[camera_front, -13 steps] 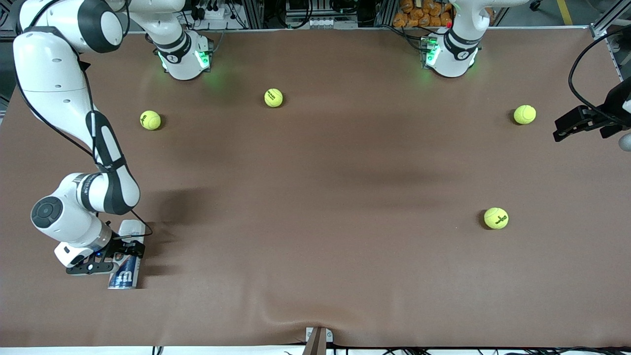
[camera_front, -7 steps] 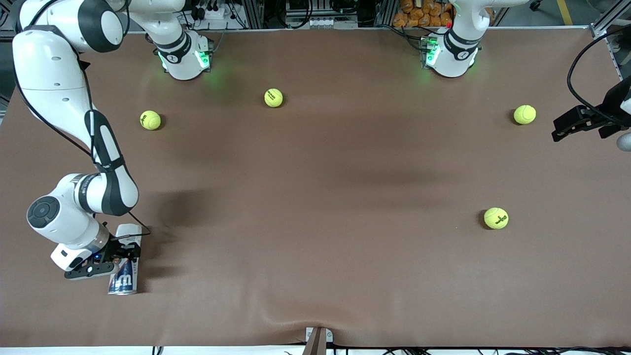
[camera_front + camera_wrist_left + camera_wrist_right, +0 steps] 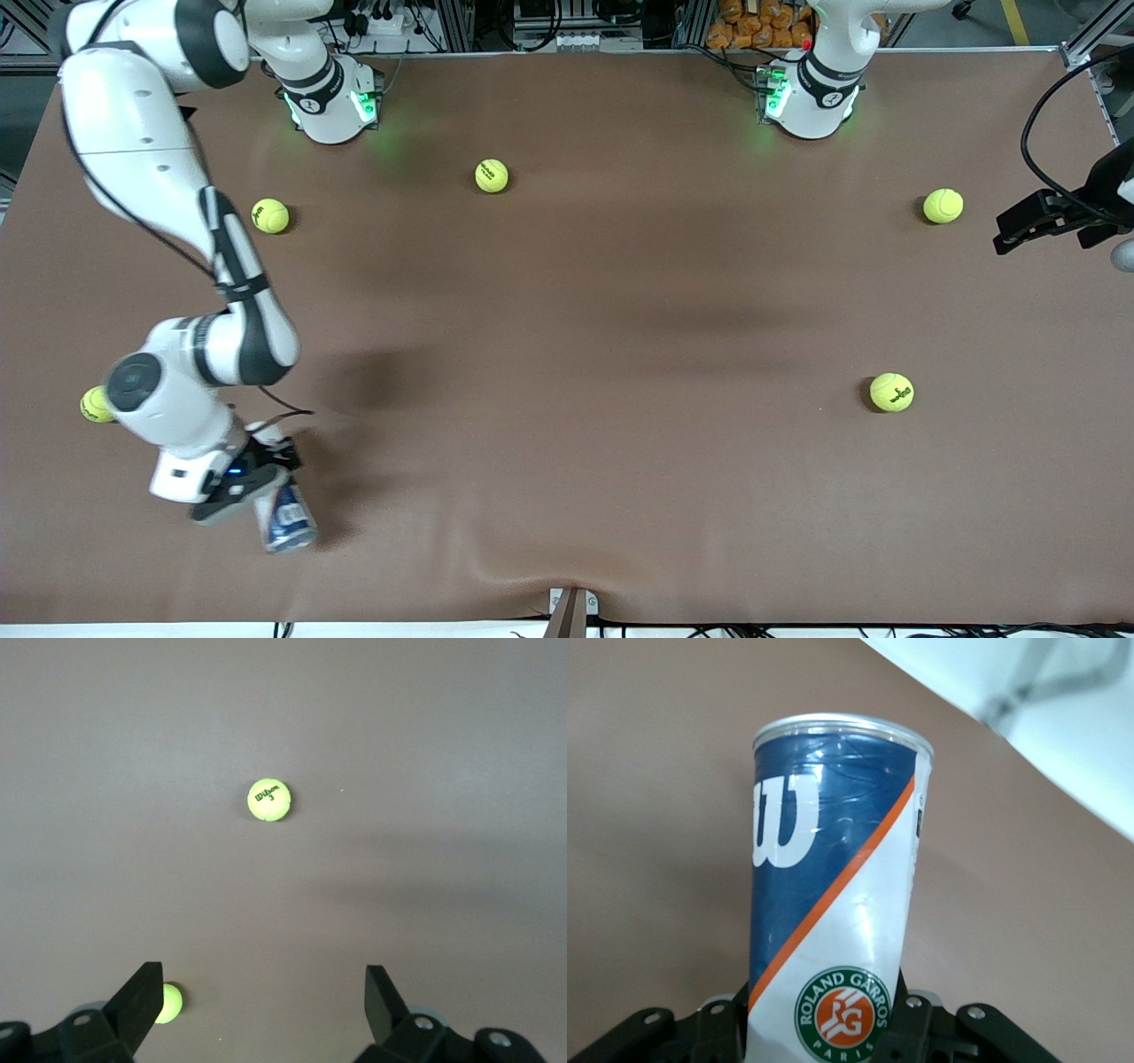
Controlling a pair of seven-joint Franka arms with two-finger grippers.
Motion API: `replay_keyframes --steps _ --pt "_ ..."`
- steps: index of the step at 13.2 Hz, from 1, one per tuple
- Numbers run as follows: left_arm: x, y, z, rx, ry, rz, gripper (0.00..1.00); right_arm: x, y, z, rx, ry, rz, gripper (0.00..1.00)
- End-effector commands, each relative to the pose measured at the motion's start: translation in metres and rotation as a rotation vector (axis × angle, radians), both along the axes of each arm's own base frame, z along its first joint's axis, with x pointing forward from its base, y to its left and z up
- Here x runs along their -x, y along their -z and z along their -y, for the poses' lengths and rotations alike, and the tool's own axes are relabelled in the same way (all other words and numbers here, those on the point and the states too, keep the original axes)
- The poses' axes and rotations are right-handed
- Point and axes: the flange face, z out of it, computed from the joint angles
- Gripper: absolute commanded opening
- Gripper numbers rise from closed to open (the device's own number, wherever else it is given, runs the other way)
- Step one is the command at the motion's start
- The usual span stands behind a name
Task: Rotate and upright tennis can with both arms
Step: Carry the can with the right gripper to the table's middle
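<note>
The desk (image 3: 567, 354) carries scattered balls; the right gripper (image 3: 252, 483) pinches the can (image 3: 285, 521) at about seven o'clock, toward the right arm's end, jaws clamped on its body. The can looks lifted and tilted — rotating seems begun, uprighting is left. The left gripper (image 3: 257, 1001) waits at three o'clock, jaws spread, empty. The can's lower end is hidden.

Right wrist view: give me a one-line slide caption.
Right gripper shut on the tennis can, its metal-rimmed end pointing away over the brown table.
</note>
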Motion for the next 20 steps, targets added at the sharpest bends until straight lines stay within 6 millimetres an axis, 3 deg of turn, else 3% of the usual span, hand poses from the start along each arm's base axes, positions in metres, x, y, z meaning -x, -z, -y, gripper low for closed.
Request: replay_keyframes --steps 1,3,8,11,13,16,20 --pt "0.002 -0.006 -0.003 0.043 0.006 0.004 1.00 0.010 -0.005 -0.072 0.063 -0.156 0.016 0.53" --pt "0.002 -0.005 -0.004 0.043 0.005 0.001 1.00 0.026 -0.005 -0.135 0.082 -0.298 0.021 0.53" --pt "0.001 -0.002 -0.004 0.043 0.003 -0.003 1.00 0.077 -0.006 -0.264 0.053 -0.526 0.025 0.53" --pt "0.001 -0.002 -0.006 0.043 0.000 -0.003 1.00 0.127 -0.002 -0.344 -0.003 -0.650 0.003 0.53" --pt "0.001 -0.002 -0.006 0.043 0.000 -0.003 1.00 0.158 -0.001 -0.385 -0.001 -0.719 -0.001 0.59" --pt "-0.001 0.001 -0.005 0.043 -0.001 -0.009 1.00 0.198 0.006 -0.429 -0.001 -0.787 -0.011 0.59" --pt "-0.005 0.007 -0.004 0.058 -0.008 -0.017 1.00 0.224 0.034 -0.449 0.030 -0.849 -0.032 0.63"
